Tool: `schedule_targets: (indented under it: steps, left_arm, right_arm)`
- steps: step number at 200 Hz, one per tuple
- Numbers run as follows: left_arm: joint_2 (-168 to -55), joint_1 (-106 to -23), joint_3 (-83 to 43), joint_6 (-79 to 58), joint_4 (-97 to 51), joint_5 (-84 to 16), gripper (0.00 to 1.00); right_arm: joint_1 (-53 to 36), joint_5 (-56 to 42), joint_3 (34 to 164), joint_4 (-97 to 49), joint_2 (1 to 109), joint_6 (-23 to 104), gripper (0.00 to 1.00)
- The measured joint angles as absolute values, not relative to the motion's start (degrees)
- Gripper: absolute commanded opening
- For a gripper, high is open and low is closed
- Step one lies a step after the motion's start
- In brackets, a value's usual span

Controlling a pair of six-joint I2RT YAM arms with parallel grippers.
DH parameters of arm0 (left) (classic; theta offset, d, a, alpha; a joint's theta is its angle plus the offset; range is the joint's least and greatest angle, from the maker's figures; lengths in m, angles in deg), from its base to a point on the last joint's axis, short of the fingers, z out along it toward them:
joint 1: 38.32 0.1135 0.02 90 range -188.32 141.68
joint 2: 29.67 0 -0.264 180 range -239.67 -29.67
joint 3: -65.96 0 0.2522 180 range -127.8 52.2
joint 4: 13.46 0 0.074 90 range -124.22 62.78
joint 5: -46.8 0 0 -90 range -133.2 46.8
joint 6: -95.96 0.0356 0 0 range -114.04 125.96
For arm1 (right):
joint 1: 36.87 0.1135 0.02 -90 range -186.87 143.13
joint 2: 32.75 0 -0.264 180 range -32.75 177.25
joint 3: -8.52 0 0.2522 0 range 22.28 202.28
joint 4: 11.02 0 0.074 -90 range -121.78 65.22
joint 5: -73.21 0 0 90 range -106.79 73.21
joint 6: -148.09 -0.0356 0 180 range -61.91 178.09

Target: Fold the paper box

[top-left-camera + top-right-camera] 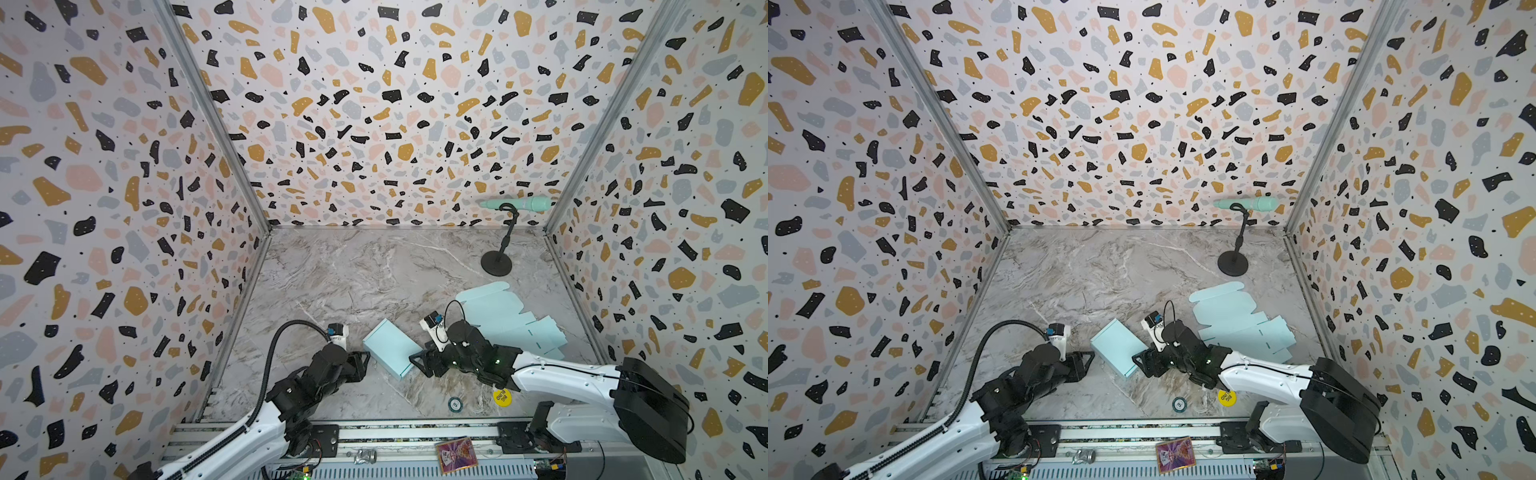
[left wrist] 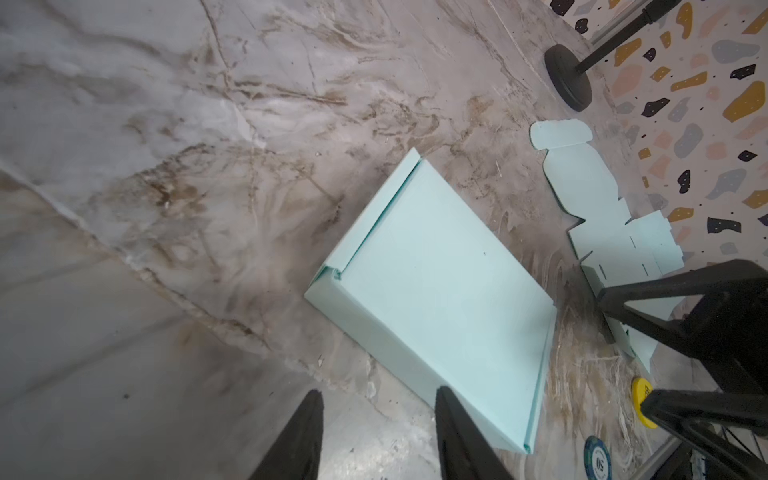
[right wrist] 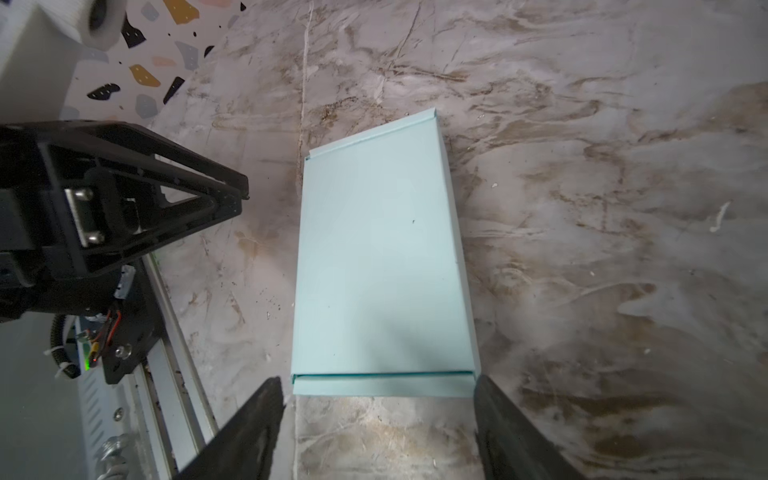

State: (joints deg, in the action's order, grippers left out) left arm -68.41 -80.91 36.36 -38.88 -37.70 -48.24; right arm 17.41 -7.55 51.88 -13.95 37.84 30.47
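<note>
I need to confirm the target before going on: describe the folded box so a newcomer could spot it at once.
On the grey marble tabletop, look near the front edge, between the left gripper and the right gripper. There lies a closed pale mint paper box, a slim rectangular block set at a slant. Unlike the flat mint cardboard blanks to its right, it has raised sides.

Wide open table (image 1: pixel 353 266) across the back and left. The box (image 1: pixel 388 349) sits between the left gripper (image 1: pixel 366 365) and the right gripper (image 1: pixel 417 365), with only slim gaps. Flat cardboard (image 1: pixel 507 316) covers the right side, and a mic stand (image 1: pixel 496 264) blocks the far right corner. A yellow chip (image 1: pixel 502 396) and a blue chip (image 1: pixel 455 404) lie near the front.
</note>
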Motion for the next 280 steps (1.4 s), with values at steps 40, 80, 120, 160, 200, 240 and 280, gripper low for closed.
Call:
schedule_targets:
  steps: [40,80,120,160,200,240,280]
  left_arm:
    - [-88.12,-74.42,19.93,-32.41,-36.00,-43.43,0.72]
    - [-103.45,-68.63,13.00,-25.24,-34.47,-36.61,0.79]
    - [-107.47,-68.61,12.84,-21.38,-34.81,-33.12,0.76]
    - [-108.21,-68.61,14.13,-20.20,-34.27,-32.13,0.69]
    - [-108.91,-68.50,14.44,-20.15,-33.94,-32.66,0.68]
    - [-109.83,-68.30,14.44,-20.17,-33.59,-33.33,0.63]
    - [-111.03,-67.21,14.42,-20.41,-31.97,-34.30,0.58]
  right_arm:
    - [16.98,-2.55,49.15,-15.08,35.19,26.08,0.63]
    - [17.61,3.00,45.83,-14.65,36.55,24.26,0.75]
    - [15.77,7.90,46.05,-8.29,43.24,22.43,0.79]
    - [13.63,9.39,47.18,-4.05,47.57,21.18,0.79]
    - [11.12,9.56,50.92,-1.82,51.83,21.38,0.75]
    - [9.13,9.61,54.51,-1.60,57.07,22.67,0.71]
    - [6.22,9.56,59.91,-3.30,62.03,25.33,0.70]
